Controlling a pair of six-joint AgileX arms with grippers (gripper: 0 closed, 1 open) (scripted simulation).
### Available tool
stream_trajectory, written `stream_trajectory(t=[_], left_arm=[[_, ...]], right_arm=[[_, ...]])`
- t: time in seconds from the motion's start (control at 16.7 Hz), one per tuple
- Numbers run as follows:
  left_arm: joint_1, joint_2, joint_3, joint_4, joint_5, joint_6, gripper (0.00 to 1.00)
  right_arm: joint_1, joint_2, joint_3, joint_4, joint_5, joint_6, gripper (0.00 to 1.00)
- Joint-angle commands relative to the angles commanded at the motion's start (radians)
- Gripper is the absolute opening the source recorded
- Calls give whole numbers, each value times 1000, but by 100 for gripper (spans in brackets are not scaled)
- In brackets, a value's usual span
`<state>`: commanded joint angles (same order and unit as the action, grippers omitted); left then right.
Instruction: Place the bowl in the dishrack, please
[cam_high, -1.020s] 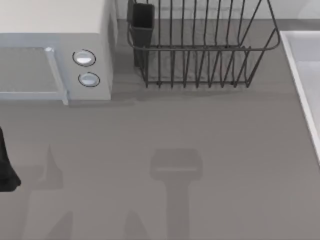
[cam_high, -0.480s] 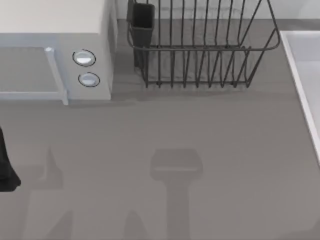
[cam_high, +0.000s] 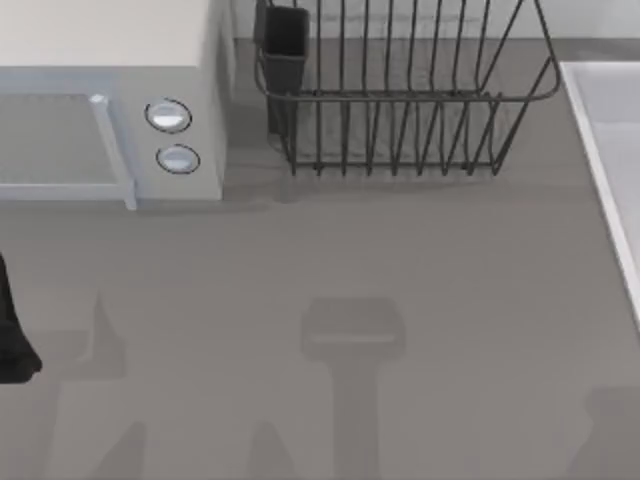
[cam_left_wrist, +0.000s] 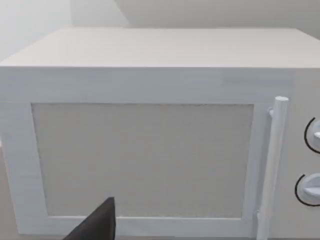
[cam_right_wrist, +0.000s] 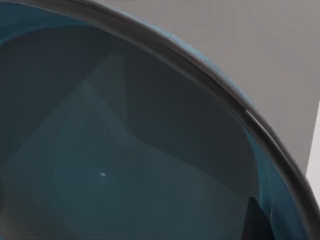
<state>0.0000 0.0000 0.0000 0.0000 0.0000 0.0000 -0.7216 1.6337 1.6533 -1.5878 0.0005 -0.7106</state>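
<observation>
A rendered kitchen counter

A white microwave (cam_high: 110, 100) with a door handle and two round knobs sits on a plain grey worktop (cam_high: 330, 260), beside a dark wire dishrack (cam_high: 400, 90) with upright tines and a utensil cup. A pale flat edge, perhaps a sink or board, borders the right side.

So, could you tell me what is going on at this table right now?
The job is getting the bowl into the dishrack, and that is not yet done. The right wrist view looks closely into the teal bowl's inside. The dishrack stands at the far side of the table, beside the white microwave. The left arm sits at the table's left edge, facing the microwave.
</observation>
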Motion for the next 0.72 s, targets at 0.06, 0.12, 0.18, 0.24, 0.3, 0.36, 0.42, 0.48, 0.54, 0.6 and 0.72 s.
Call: stream_trajectory(t=[0.06, 0.12, 0.18, 0.24, 0.3, 0.36, 0.42, 0.48, 0.54, 0.6, 0.72], left_arm=[[0, 0, 0, 0, 0, 0, 100], [0, 0, 0, 0, 0, 0, 100], [0, 0, 0, 0, 0, 0, 100], [0, 0, 0, 0, 0, 0, 100], [0, 0, 0, 0, 0, 0, 100], [0, 0, 0, 0, 0, 0, 100], [0, 0, 0, 0, 0, 0, 100], [0, 0, 0, 0, 0, 0, 100], [0, 0, 0, 0, 0, 0, 100], [0, 0, 0, 0, 0, 0, 100], [0, 0, 0, 0, 0, 0, 100]], right_arm=[[2, 3, -3, 2, 0, 1, 0], [2, 3, -3, 3, 0, 1, 0], [12, 1, -1, 12, 7, 8, 0], [33, -2, 1, 33, 23, 22, 0], [65, -7, 4, 62, 45, 42, 0], [107, -12, 6, 101, 74, 67, 0], [160, -17, 7, 148, 108, 96, 0], [223, -22, 6, 201, 147, 129, 0], [296, -27, 3, 260, 189, 165, 0], [378, -31, -2, 324, 233, 203, 0], [561, -36, -20, 462, 329, 285, 0]])
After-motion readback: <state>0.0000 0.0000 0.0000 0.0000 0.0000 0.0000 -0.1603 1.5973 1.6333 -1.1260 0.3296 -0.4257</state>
